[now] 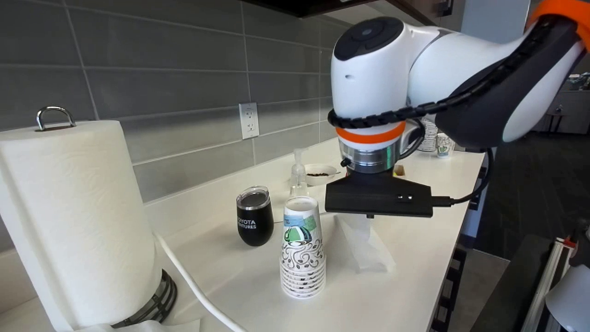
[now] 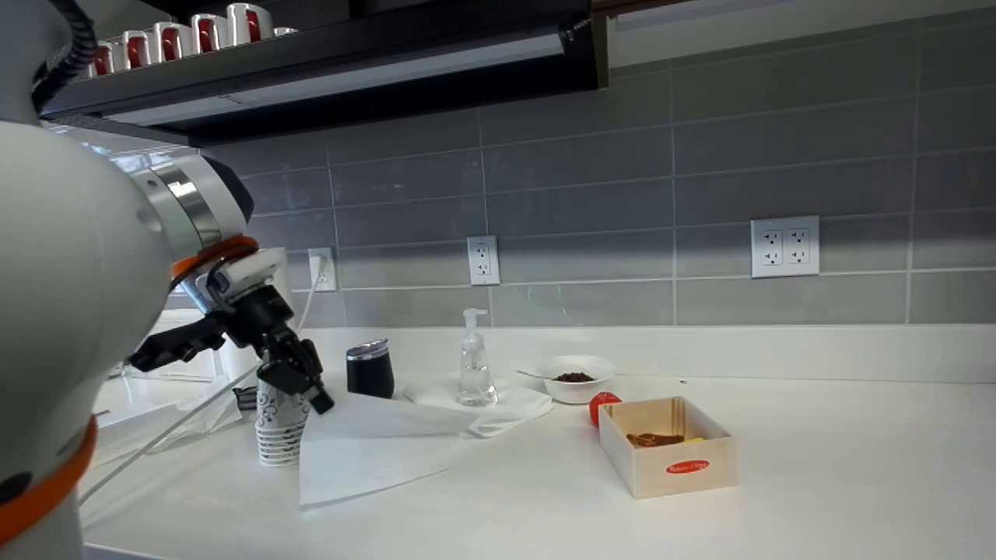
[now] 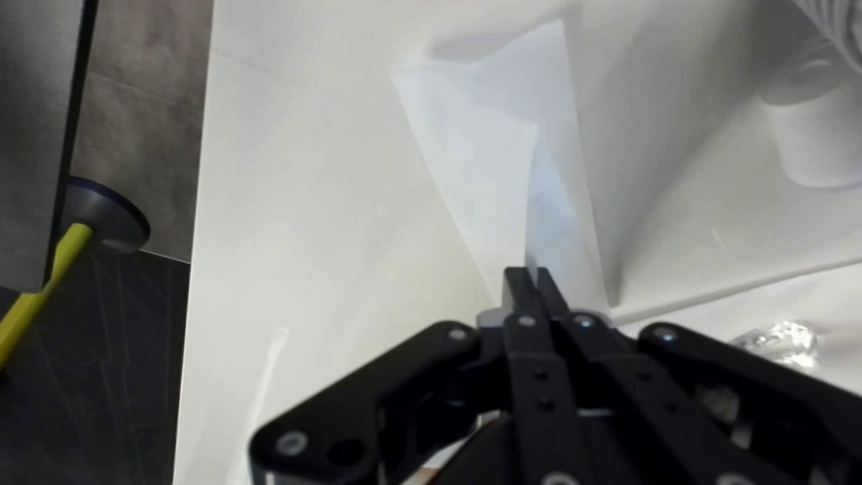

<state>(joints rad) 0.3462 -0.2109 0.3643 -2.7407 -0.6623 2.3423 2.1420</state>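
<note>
"One white paper sheet [image 2: 369, 463], is it? Where does it sit?"

"It hangs from the end effector [image 3: 534, 271], which is pinched narrow on it, over the tabletop [image 2: 825, 482]. Its lower edge touches down."

"What's around it?"

"In both exterior views, a stack of upturned paper cups [image 1: 302, 249] stands just to its left. In an exterior view, a black tumbler [image 2: 370, 373] and a clear soap dispenser [image 2: 475, 372] stand on the far side, near a white bowl [image 2: 572, 392]; a small wooden box [image 2: 675, 480] is well to the right."
</note>
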